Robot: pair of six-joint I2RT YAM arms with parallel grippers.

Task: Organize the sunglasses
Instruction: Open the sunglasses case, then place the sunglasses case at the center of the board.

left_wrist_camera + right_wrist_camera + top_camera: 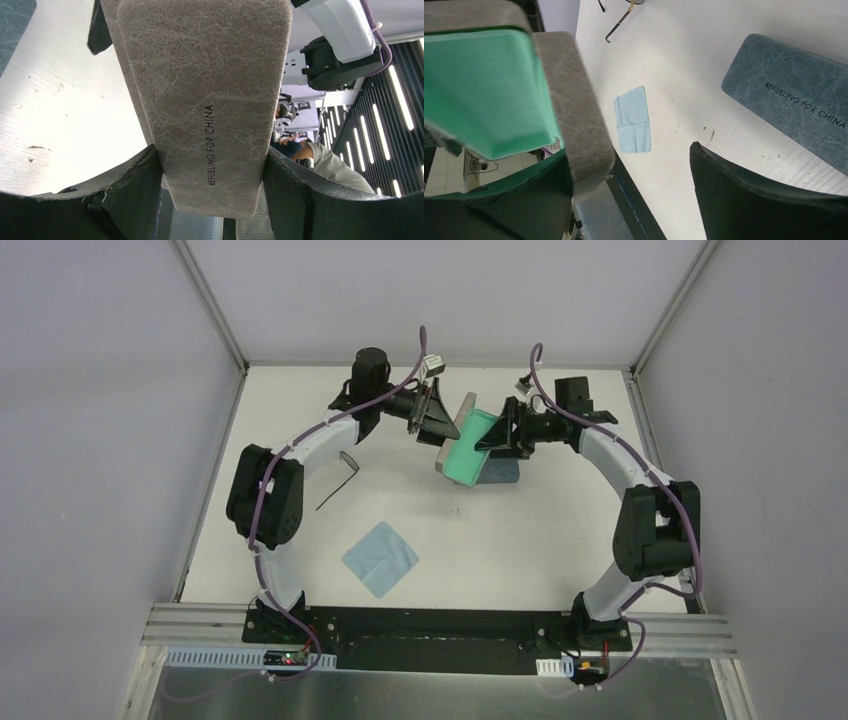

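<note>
One pair of black wire-framed sunglasses (pixel 343 468) lies on the white table left of centre, and part of it shows at the top of the right wrist view (pixel 616 20). I see no second pair. My left gripper (pixel 432 418) is shut on the end of the beige case (pixel 205 90) and holds it above the table. The case is open, showing its green lining (pixel 468 448). My right gripper (pixel 503 432) is open, its left finger (pixel 499 210) against the case's beige rim (pixel 574 110) and its right finger (pixel 764 200) well apart.
A blue case (pixel 502 473) lies closed on the table under the raised beige case, and it shows in the right wrist view (pixel 794 100). A light blue cloth (pixel 380 558) lies flat near the front centre, also in the right wrist view (pixel 633 120).
</note>
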